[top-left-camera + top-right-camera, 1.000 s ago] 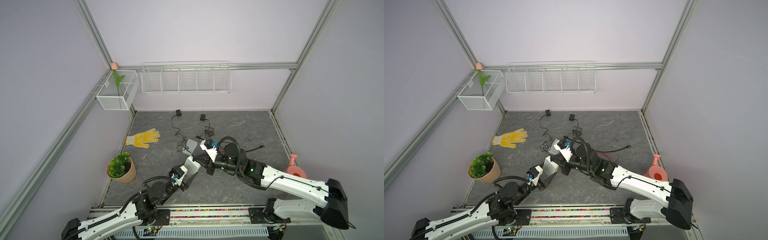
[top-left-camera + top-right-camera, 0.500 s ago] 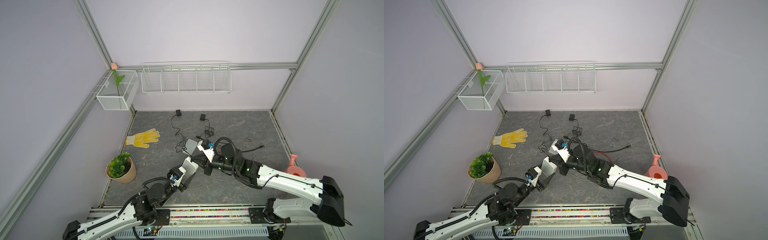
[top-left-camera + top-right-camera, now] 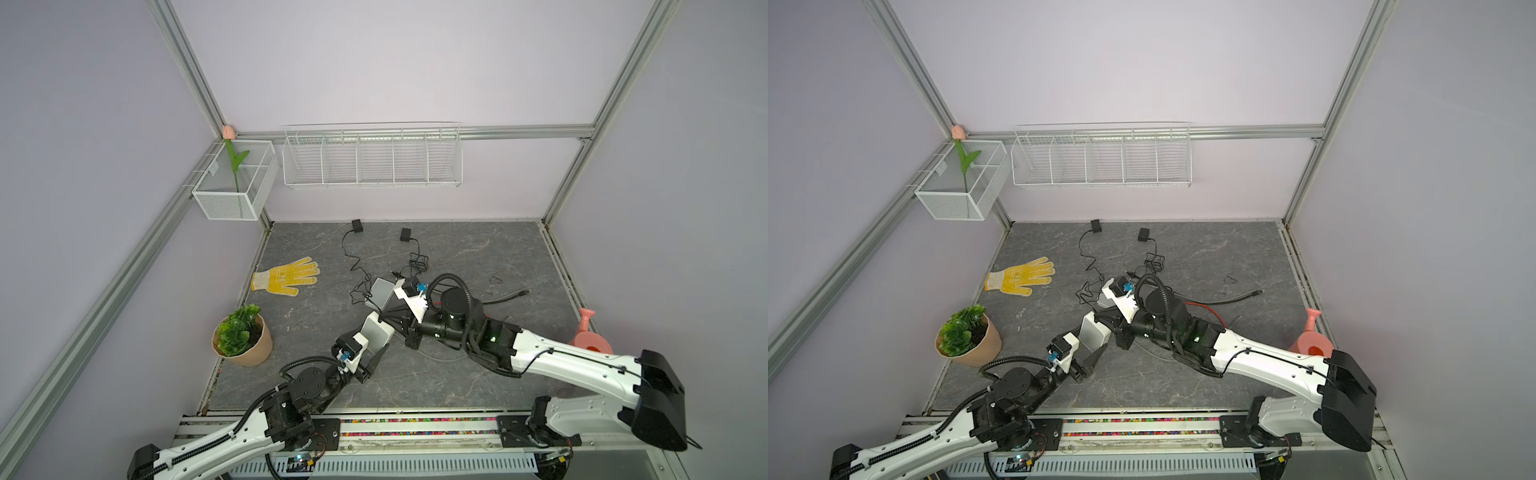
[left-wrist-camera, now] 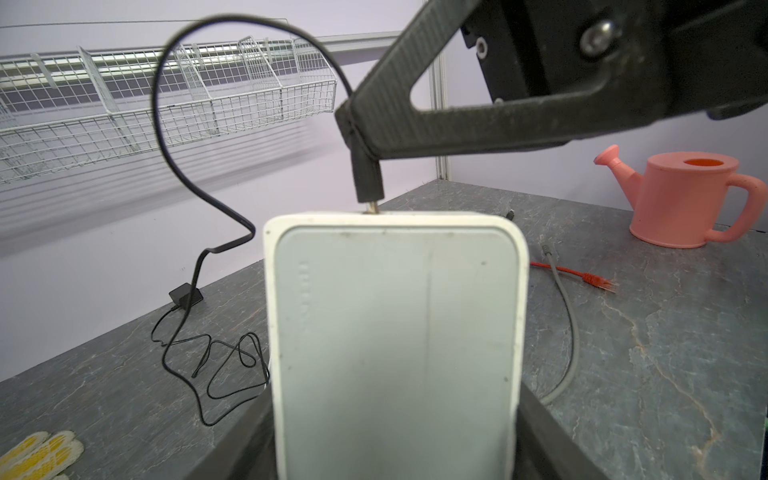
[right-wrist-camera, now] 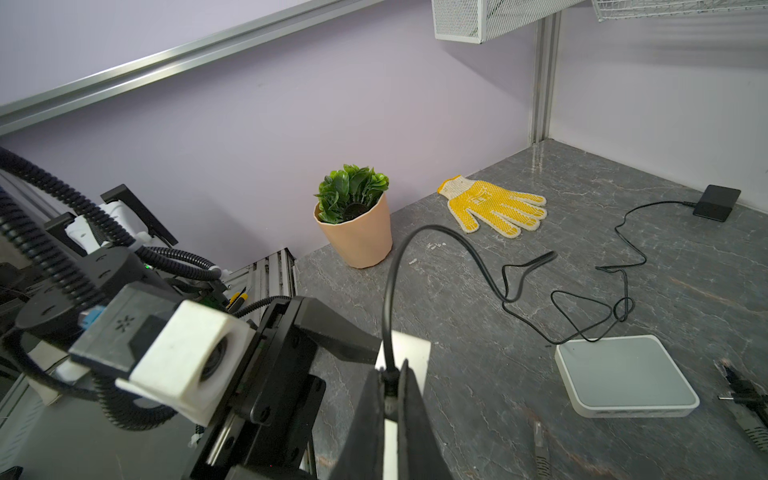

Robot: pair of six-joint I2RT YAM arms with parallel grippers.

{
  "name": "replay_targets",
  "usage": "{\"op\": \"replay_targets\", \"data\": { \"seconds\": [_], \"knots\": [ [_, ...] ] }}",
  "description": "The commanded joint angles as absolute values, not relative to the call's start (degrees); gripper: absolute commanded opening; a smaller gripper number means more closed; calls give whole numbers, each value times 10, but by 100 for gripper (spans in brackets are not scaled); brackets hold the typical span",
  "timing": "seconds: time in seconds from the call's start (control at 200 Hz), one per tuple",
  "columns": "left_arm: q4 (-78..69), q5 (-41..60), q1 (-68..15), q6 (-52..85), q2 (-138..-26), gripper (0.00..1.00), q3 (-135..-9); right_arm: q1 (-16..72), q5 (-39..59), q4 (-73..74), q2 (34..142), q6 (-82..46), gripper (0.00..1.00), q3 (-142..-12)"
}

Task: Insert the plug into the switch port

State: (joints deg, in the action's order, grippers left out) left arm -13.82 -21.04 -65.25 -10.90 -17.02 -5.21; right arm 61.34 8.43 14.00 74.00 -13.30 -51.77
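one tabletop switch (image 5: 623,376), tangled cable (image 5: 615,308) near plug (image 4: 366,180)

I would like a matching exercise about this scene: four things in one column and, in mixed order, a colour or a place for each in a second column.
Things:
1. plug
2. glove
3. watering can
4. potted plant

Descriptions:
A. pink, at the right edge of the table
B. yellow, lying flat
C. pinched in the right gripper
D. green leaves, beside the left wall

Pairs: 1-C, 2-B, 3-A, 4-D
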Motion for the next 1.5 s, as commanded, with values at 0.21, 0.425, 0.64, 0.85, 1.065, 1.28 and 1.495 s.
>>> {"op": "replay_targets", "data": {
  "seconds": [0.21, 0.425, 0.64, 0.85, 1.065, 1.28, 1.495],
  "knots": [
    [-281, -178, -656, -129, -113, 0, -79, 622, 72, 4, 789, -153, 7, -485],
    [-277, -178, -656, -130, -111, 0, -87, 623, 86, 12, 802, -158, 7, -484],
    [-292, -181, -656, -131, -110, 0, -88, 628, 62, 4, 812, -153, 7, -481],
    [-313, -181, -656, -131, -103, 0, -85, 636, 47, 2, 828, -153, 7, -482],
    [-317, -182, -657, -132, -83, 0, -84, 638, 47, 14, 825, -161, 7, -473],
    [-304, -183, -657, -134, -89, 0, -84, 641, 54, 1, 797, -154, 9, -485],
    [-299, -201, -656, -141, -79, 0, -67, 647, 58, -39, 744, -139, 29, -500]
  ]
}}
